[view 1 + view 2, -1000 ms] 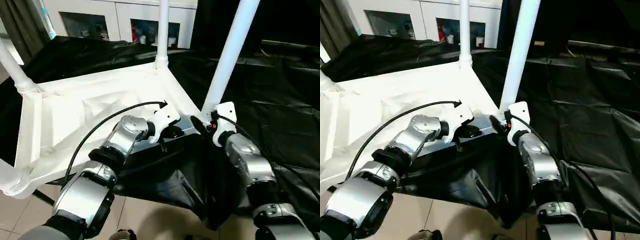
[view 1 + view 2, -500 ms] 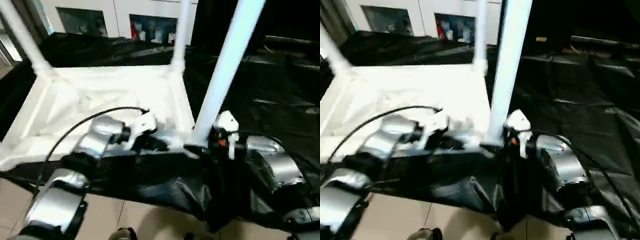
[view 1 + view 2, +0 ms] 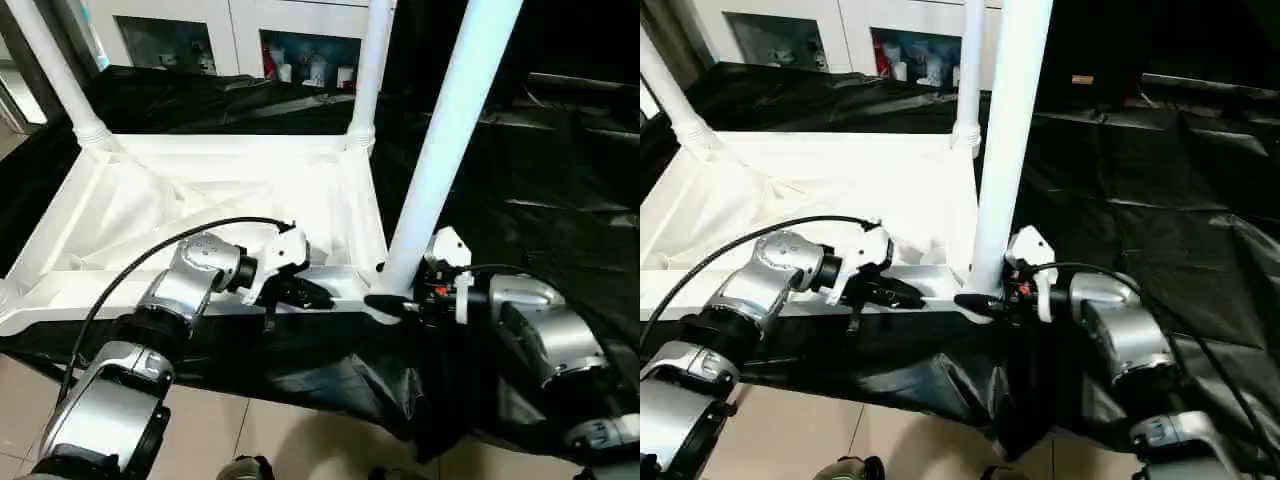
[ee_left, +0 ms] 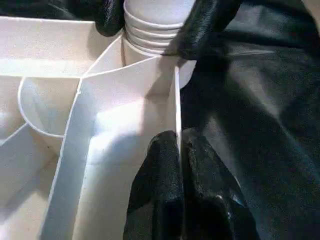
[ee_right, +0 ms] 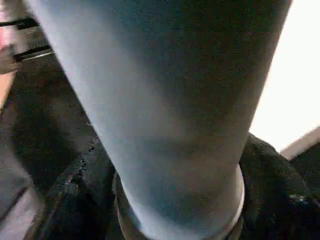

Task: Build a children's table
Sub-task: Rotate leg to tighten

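The children's table lies upside down on a black sheet, its white ribbed top (image 3: pixel 200 190) facing me. Legs stand in the far left corner (image 3: pixel 60 75), the far right corner (image 3: pixel 368 70) and the near right corner (image 3: pixel 440 170). My left gripper (image 3: pixel 318 297) is shut on the thin near rim of the top (image 4: pixel 178 170), just left of the near right socket. My right gripper (image 3: pixel 385 300) reaches in from the right, its black fingers (image 5: pixel 75 200) pressed on both sides of the ribbed base of the near right leg (image 4: pixel 150 20).
A black sheet (image 3: pixel 540 180) covers the surface to the right and behind. White cabinets with glass doors (image 3: pixel 230 30) stand at the back. Tiled floor (image 3: pixel 300 440) shows below the near edge. A black cable (image 3: pixel 150 260) arcs over my left forearm.
The table has swung, so the table top now looks squarer. My right forearm now lies sideways toward the leg, and its fingers have closed in on the leg's base. The left gripper still holds the rim.
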Tool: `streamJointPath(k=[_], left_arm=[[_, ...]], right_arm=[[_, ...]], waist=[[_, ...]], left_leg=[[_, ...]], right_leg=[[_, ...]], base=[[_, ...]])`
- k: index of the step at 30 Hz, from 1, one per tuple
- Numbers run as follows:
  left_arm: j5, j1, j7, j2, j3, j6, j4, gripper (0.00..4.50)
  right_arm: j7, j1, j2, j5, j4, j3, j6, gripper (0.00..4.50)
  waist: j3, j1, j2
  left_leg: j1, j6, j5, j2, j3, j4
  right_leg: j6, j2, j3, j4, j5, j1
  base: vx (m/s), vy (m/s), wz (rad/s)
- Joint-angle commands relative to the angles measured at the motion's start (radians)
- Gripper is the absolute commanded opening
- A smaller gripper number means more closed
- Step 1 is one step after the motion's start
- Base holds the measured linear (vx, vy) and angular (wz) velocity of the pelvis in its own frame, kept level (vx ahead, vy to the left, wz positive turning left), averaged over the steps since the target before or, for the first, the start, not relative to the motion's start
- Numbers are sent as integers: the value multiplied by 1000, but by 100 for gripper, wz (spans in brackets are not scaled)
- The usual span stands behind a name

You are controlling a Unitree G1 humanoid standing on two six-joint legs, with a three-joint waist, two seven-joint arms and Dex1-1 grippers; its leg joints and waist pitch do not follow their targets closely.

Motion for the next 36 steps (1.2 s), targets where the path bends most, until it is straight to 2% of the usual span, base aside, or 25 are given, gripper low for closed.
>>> streamJointPath(k=[1,2,3,4,5,6,7,9,10,13,14,15,17,20,25,27,28,30,33,36], left_arm=[[17,-16,128,-60,4,15,38,0],[17,-16,128,-60,4,15,38,0],[33,-42,259,-113,17,40,81,0],[33,-43,261,-114,17,40,82,0],[42,-53,315,-139,18,43,98,0],[48,-69,396,-183,21,62,122,0],[48,-71,402,-187,22,63,124,0],[45,-91,479,-231,34,80,150,0],[45,-102,501,-253,36,81,162,0],[43,-117,499,-280,37,72,179,0],[44,-118,498,-280,37,70,180,0],[46,-119,479,-274,35,59,182,0],[46,-118,462,-264,33,53,182,0],[51,-109,410,-233,24,38,180,0],[35,-86,259,-169,10,-7,159,0],[16,-61,135,-116,-1,-27,120,0],[14,-55,105,-100,-6,-36,111,0],[18,-49,76,-75,-12,-38,105,0],[-25,-21,-61,-21,-8,-30,57,0],[-47,-8,-124,5,-10,-14,28,0]], right_arm=[[-141,13,43,-49,46,0,20,284],[-141,13,43,-49,46,0,20,283],[-367,3,124,-64,99,-56,36,282],[-371,3,125,-64,100,-57,36,282],[-465,-2,160,-72,122,-77,39,281],[-582,-4,206,-98,146,-84,33,280],[-590,-4,210,-100,148,-84,32,280],[-644,-6,253,-119,161,-71,27,280],[-655,-11,272,-126,167,-62,16,280],[-640,-20,285,-135,164,-48,-15,280],[-636,-21,285,-134,163,-49,-17,314],[-612,-22,277,-125,157,-55,-28,347],[-595,-23,267,-118,152,-56,-36,349],[-532,-27,237,-95,139,-58,-49,390],[-322,-35,155,-44,123,-66,-50,390],[-149,-23,83,-13,83,-44,-32,390],[-104,-19,63,-6,70,-35,-23,390],[-44,-14,31,-2,59,-24,-20,390],[93,-11,-30,21,36,-6,5,390],[143,-19,-49,29,42,-1,5,390]], waist=[[-66,0,-12],[-64,-3,-13],[-60,-6,-13],[-58,-8,-13],[-56,-10,-10],[-58,-14,-15],[-58,-14,-15],[-55,-16,-15],[-54,-17,-10],[-54,-14,-9],[-55,-14,-10],[-58,-14,-9],[-60,-14,-8],[-61,-14,-10],[-62,-10,-19],[-65,-6,-22],[-66,-1,-17],[-68,1,-14],[-70,6,-16],[-71,7,-14]], left_leg=[[30,78,-177,51,-27,-62],[33,58,-206,49,-29,-65],[34,34,-259,49,-30,-68],[37,20,-275,49,-31,-71],[39,4,-298,48,-33,-73],[39,-23,-322,45,-40,-77],[39,-23,-322,45,-40,-77],[48,-23,-355,43,-38,-76],[47,-22,-364,41,-38,-77],[43,-13,-364,40,-43,-79],[42,-6,-359,40,-43,-80],[38,4,-340,42,-43,-83],[38,11,-322,43,-42,-83],[34,32,-297,42,-40,-81],[31,73,-249,41,-37,-74],[24,102,-195,42,-35,-68],[21,119,-163,45,-32,-64],[25,132,-133,49,-28,-60],[25,147,-95,50,-26,-56],[28,150,-96,52,-25,-55]], right_leg=[[-284,-57,32,-54,-118,35],[-272,-57,34,-60,-171,33],[-250,-59,37,-67,-259,29],[-241,-60,38,-72,-289,25],[-231,-61,38,-76,-328,21],[-195,-63,36,-83,-400,27],[-195,-63,36,-83,-400,27],[-175,-59,39,-93,-420,15],[-167,-59,40,-96,-431,14],[-153,-60,39,-98,-433,19],[-152,-59,39,-98,-416,19],[-158,-58,37,-94,-376,25],[-168,-57,36,-91,-336,26],[-189,-58,36,-86,-283,31],[-209,-61,35,-83,-242,36],[-227,-61,32,-72,-178,45],[-240,-58,30,-64,-135,46],[-264,-54,28,-54,-69,41],[-302,-52,26,-40,14,43],[-315,-52,26,-37,26,41]], base=[[0,0,0],[0,0,0],[0,0,0],[0,0,0],[0,0,0],[0,0,0],[0,0,0],[0,0,0],[0,0,0],[0,0,0],[0,0,0],[0,0,0],[0,0,0],[0,0,0],[0,0,0],[0,0,0],[0,0,0],[0,0,0],[0,0,0],[0,0,0]])
